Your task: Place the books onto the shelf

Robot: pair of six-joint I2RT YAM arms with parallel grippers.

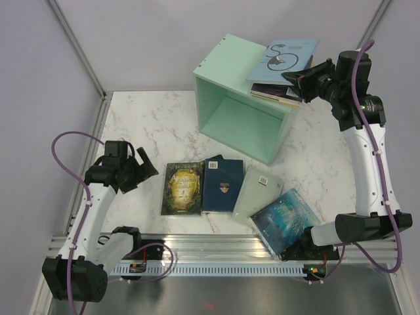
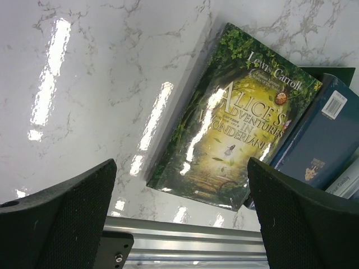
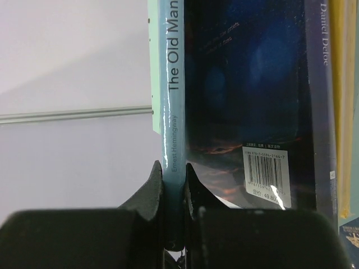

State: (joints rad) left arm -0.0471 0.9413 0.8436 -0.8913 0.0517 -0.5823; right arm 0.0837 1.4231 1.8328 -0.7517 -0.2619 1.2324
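Note:
The mint-green shelf (image 1: 226, 65) stands at the back of the table, its open face toward the near edge. On its top lies a small stack of books (image 1: 279, 92). The topmost is the light blue book (image 1: 283, 60) with a black swirl. My right gripper (image 1: 298, 77) is shut on that book's spine (image 3: 171, 112), fingers (image 3: 151, 190) on either side. A dark book (image 3: 247, 84) lies under it. On the table lie the green-gold book (image 1: 183, 189) (image 2: 235, 117), navy book (image 1: 223, 185) (image 2: 320, 140), pale mint book (image 1: 258, 190) and icy blue book (image 1: 285, 220). My left gripper (image 1: 141, 169) (image 2: 182, 224) hangs open left of the green-gold book.
A metal rail (image 1: 216, 252) (image 2: 185, 241) runs along the near table edge. The right arm's base (image 1: 357, 230) stands right beside the icy blue book. Grey wall panels close the back and left sides. A yellow book edge (image 3: 339, 84) shows in the stack.

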